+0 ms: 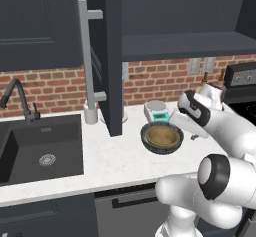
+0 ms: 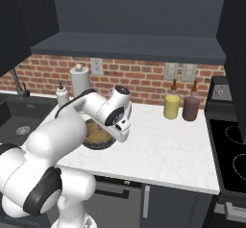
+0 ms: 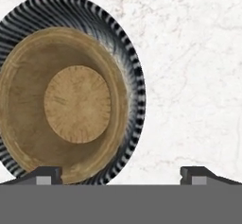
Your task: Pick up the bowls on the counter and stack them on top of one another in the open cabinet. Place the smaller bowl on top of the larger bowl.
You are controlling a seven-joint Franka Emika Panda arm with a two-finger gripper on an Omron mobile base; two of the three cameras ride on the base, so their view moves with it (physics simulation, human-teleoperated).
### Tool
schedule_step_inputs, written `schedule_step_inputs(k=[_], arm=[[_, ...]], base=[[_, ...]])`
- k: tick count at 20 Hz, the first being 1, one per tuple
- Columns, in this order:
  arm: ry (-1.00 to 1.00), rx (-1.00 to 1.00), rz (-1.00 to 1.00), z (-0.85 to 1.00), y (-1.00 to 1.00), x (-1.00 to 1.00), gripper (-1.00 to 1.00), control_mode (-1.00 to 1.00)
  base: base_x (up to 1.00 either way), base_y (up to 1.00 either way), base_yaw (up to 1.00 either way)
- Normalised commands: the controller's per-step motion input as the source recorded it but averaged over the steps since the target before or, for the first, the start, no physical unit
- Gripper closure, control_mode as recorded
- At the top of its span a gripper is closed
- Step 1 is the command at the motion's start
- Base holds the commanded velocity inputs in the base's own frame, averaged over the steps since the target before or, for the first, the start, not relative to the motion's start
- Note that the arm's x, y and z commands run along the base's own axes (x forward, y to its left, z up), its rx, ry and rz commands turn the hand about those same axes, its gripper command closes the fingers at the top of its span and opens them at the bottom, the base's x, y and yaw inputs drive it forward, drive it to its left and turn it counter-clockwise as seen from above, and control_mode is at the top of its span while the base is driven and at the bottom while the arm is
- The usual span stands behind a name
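Note:
The smaller tan-brown bowl [image 3: 78, 105] sits nested inside the larger dark ribbed bowl [image 3: 134, 76], and both rest on the white counter [image 3: 194, 76]. The same pair shows as the tan bowl [image 1: 162, 136] in the dark bowl [image 1: 149, 143], and as the tan bowl [image 2: 97, 133] in the dark bowl [image 2: 93, 145]. My gripper [image 3: 121, 175] hangs open above them. One fingertip is over the bowls and the other over bare counter, with the dark rim between. The gripper [image 1: 176, 121] [image 2: 123, 134] is right of the bowls. The open cabinet [image 1: 185, 46] is overhead, its door [image 1: 114, 56] swung out.
A small white scale [image 1: 157, 110] stands just behind the bowls. The dark sink [image 1: 42, 151] and faucet [image 1: 17, 98] lie to the left. A paper towel roll [image 2: 79, 80], soap bottle [image 2: 62, 95], yellow jar [image 2: 171, 106] and dark red jar [image 2: 190, 107] line the brick wall. The stove [image 2: 233, 159] is at right.

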Motion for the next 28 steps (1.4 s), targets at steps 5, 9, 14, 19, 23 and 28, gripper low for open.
schedule_step_inputs(k=[5, 9, 14, 19, 23, 28], arm=[[0.00, 0.00, 0.01, -0.25, 0.00, 0.11, -1.00, -1.00], [0.00, 0.00, 0.00, -0.15, 0.00, 0.26, -1.00, -1.00], [0.00, 0.00, 0.00, -0.31, 0.00, 0.30, -1.00, -1.00], [0.01, 0.00, 0.01, -0.36, 0.00, 0.16, -1.00, -1.00], [0.01, -0.02, 0.00, -0.26, 0.10, 0.07, 1.00, -1.00], [0.00, 0.00, 0.00, -0.07, 0.07, 0.00, 1.00, -1.00]], base=[[0.00, 0.00, 0.00], [0.00, 0.00, 0.00], [0.00, 0.00, 0.00], [0.00, 0.00, 0.00], [0.00, 0.00, 0.00], [0.00, 0.00, 0.00]])
